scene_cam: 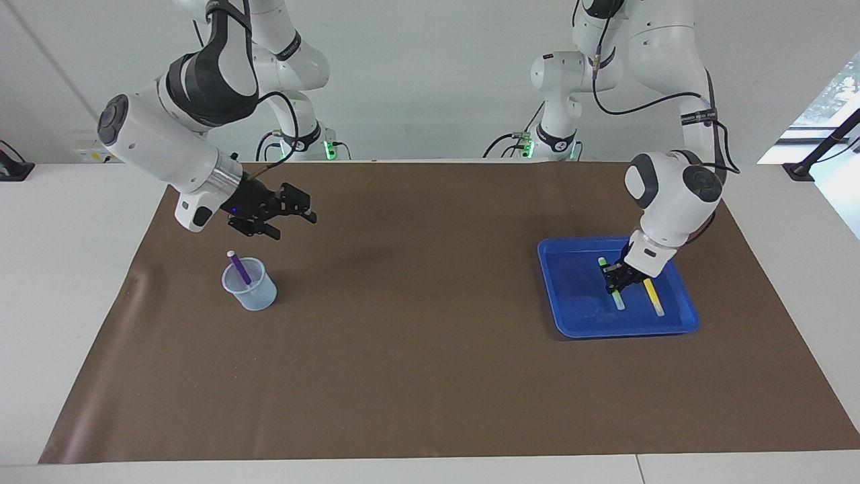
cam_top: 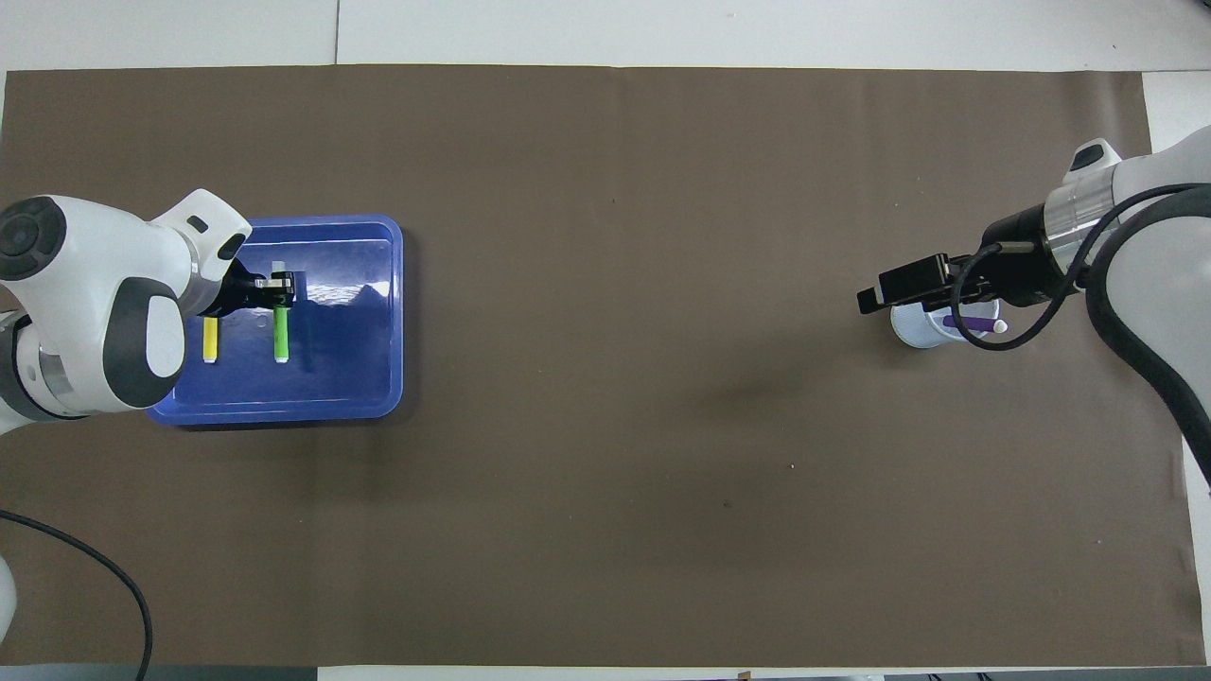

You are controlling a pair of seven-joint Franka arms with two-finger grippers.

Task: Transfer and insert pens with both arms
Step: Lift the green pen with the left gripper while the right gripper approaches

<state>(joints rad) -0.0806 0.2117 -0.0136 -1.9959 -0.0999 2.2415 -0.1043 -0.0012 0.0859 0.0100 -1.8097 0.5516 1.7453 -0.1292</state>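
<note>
The green pen [scene_cam: 617, 301] [cam_top: 281, 336] and the yellow pen [scene_cam: 653, 297] [cam_top: 210, 340] are side by side in a blue tray [scene_cam: 578, 316] [cam_top: 359, 312] toward the left arm's end of the table. My left gripper [scene_cam: 614, 282] [cam_top: 280, 289] is down in the tray, shut on the green pen near its pale end; the pen is just off the tray floor. The purple pen [scene_cam: 238, 267] [cam_top: 974, 323] stands tilted in a clear cup [scene_cam: 255, 296] [cam_top: 913, 331]. My right gripper [scene_cam: 295, 222] [cam_top: 866, 301] is open and empty, in the air over the cup.
A brown mat [scene_cam: 430, 336] [cam_top: 605, 426] covers the table between the cup and the tray. White table shows around its edges.
</note>
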